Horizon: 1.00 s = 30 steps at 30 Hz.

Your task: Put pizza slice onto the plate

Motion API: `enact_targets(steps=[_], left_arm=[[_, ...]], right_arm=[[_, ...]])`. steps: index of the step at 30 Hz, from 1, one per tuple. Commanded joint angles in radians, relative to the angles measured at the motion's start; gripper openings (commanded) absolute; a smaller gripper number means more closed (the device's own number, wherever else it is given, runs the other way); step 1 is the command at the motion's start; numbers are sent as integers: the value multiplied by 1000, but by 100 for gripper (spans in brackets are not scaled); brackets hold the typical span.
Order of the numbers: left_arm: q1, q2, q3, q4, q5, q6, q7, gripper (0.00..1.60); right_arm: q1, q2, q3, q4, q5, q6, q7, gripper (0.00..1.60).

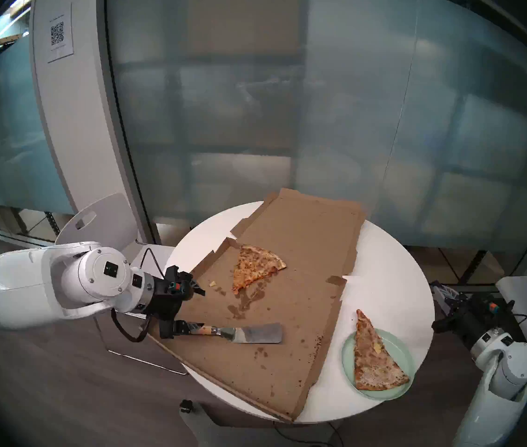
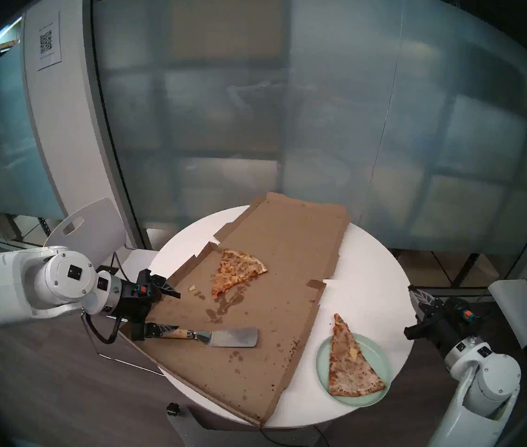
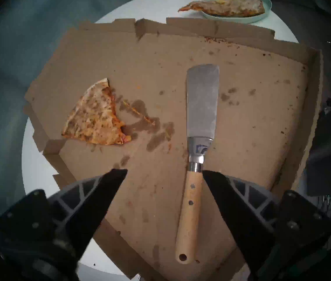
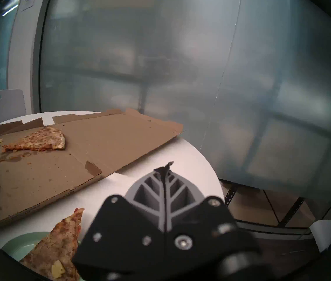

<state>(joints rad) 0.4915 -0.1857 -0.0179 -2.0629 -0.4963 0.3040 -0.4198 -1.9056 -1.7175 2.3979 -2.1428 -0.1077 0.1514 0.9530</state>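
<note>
White round table (image 1: pixel 394 275) before frosted glass wall (image 1: pixel 320 98)

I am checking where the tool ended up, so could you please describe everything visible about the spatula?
The spatula has a long flat metal blade, dull and smeared, a shiny metal collar and a pale wooden handle with small rivets and a hole at its end. It lies flat on the greasy open pizza box, blade pointing towards the plate. The left gripper is open above the handle; one finger looks close beside it, but contact is unclear.
</note>
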Motion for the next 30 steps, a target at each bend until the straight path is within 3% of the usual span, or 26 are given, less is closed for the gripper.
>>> enact_targets(steps=[1, 20, 30], left_arm=[[-1, 45, -19, -13, -36, -30, 64, 152], [-35, 74, -101, -6, -204, -120, 208, 160], [-33, 80, -116, -8, -217, -136, 203, 160]], right_arm=[[14, 8, -13, -22, -1, 2, 1, 0], [34, 21, -47, -30, -13, 14, -2, 0], [35, 20, -58, -35, -19, 24, -6, 0]])
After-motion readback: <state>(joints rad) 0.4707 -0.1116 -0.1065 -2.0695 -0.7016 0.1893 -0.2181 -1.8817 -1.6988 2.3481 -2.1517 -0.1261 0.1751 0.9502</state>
